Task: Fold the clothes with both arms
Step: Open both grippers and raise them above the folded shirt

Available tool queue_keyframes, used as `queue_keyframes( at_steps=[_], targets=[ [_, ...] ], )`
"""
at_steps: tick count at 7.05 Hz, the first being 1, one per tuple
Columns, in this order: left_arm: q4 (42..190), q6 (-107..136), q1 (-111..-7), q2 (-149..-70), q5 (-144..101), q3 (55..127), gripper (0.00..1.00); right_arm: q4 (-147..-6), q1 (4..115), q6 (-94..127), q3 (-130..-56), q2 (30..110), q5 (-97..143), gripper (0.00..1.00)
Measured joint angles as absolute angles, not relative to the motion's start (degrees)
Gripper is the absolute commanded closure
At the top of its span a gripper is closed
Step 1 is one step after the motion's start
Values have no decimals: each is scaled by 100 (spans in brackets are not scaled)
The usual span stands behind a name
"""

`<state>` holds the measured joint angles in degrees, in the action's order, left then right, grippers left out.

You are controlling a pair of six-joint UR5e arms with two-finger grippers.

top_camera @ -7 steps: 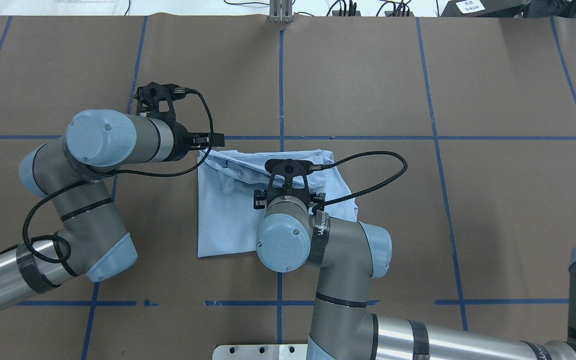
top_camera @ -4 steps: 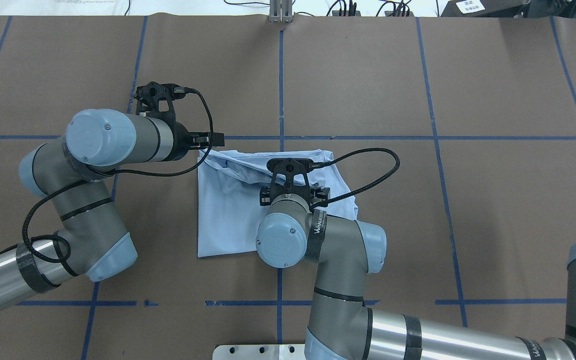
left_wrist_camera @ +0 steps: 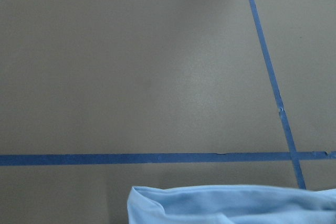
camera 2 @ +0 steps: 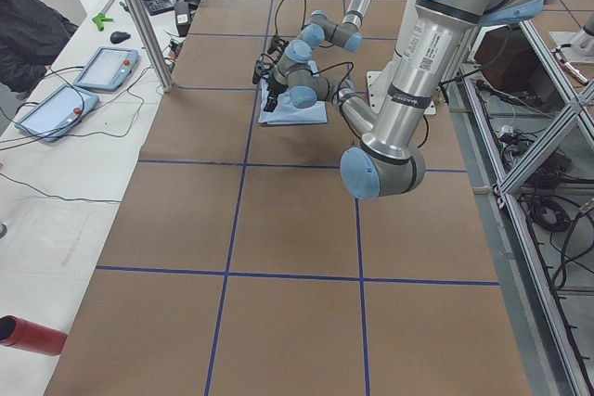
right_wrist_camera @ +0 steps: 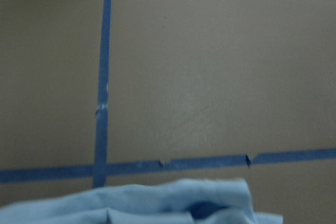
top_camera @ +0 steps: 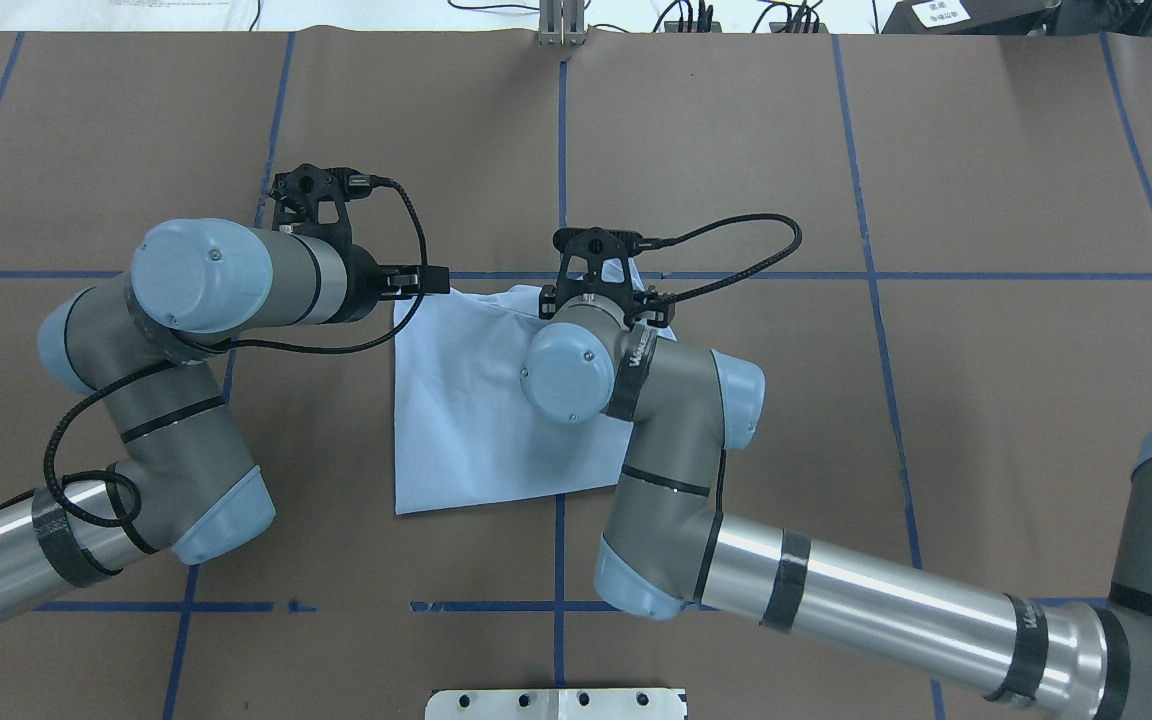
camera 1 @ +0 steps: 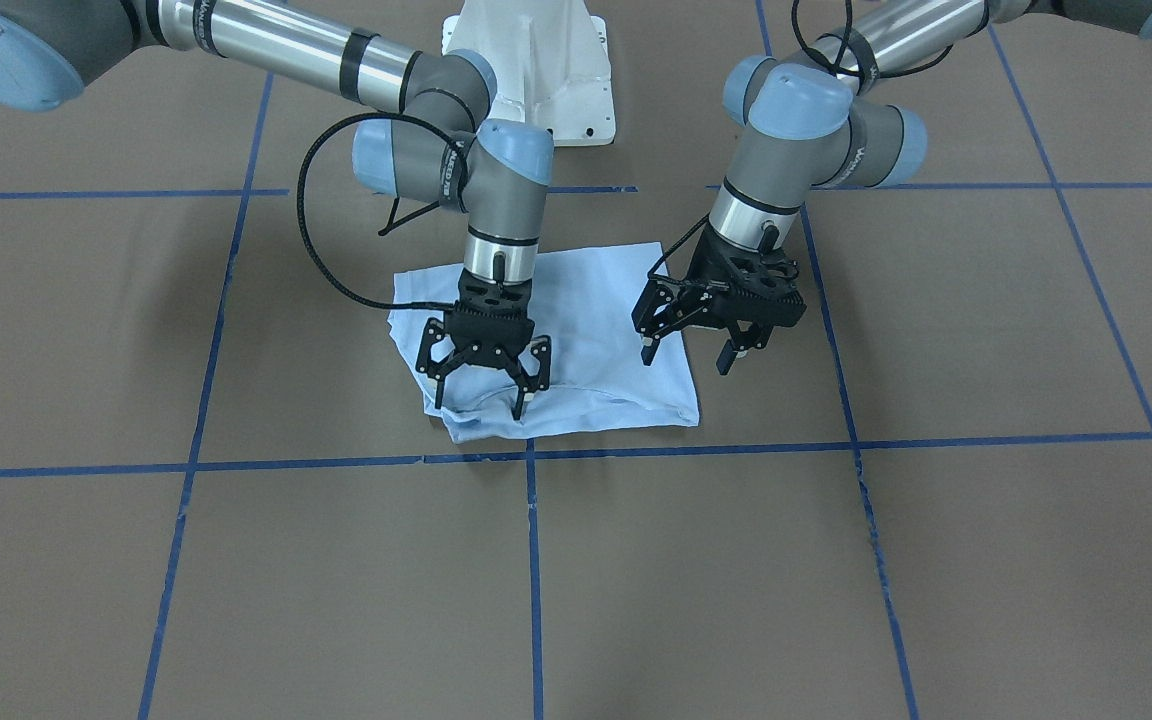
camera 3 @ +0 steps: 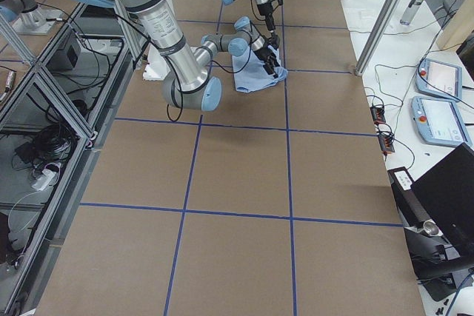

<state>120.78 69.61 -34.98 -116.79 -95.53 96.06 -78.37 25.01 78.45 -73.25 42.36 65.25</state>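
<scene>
Cloth lying folded to a rough rectangle: light blue T-shirt [camera 1: 596, 320] flat on the brown table [camera 1: 836, 560], just short of a blue tape line [camera 1: 736, 445] on the side away from the robot. Looks thin, light and limp; likely to sag, crease and slide over its own layers if lifted from one spot only. Rumpled and thicker along the far edge, smoother toward the robot. Right gripper [camera 1: 479, 398] low over that rumpled edge, fingers spread wide, holding nothing; touching the cloth or just clear of it, cannot tell which. Left gripper [camera 1: 684, 358] astride the shirt's side edge near its far corner on the robot's left, fingers likewise apart and empty. Best pinched through all layers at the two far corners, one per gripper, then carried together and level to keep the fold square. No fear of breakage, only of a dragged or bunched layer
</scene>
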Motion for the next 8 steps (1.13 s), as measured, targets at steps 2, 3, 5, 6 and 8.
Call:
queue_keyframes(
  at_steps=[2, 3, 5, 6, 8],
  targets=[
    [12084, 6975, -3489, -11673, -9554, 9606, 0, -7119, 3167, 7735, -6643, 3815, 7165, 0],
    [12083, 6989, -3473, -11674, -9552, 9605, 0, -7015, 3346, 7730, -6599, 3716, 7557, 0],
    [12085, 7101, -3416, -11726, -9540, 9484, 7, -6993, 3506, 7719, -6784, 3721, 8324, 0],
    [12090, 7295, -3397, -11774, -9524, 9327, 27, -6994, 3540, 7709, -6916, 3810, 8559, 0],
    [12088, 7915, -3370, -11937, -9498, 9040, 48, -6980, 3554, 7693, -7154, 4042, 8687, 0]
  ],
)
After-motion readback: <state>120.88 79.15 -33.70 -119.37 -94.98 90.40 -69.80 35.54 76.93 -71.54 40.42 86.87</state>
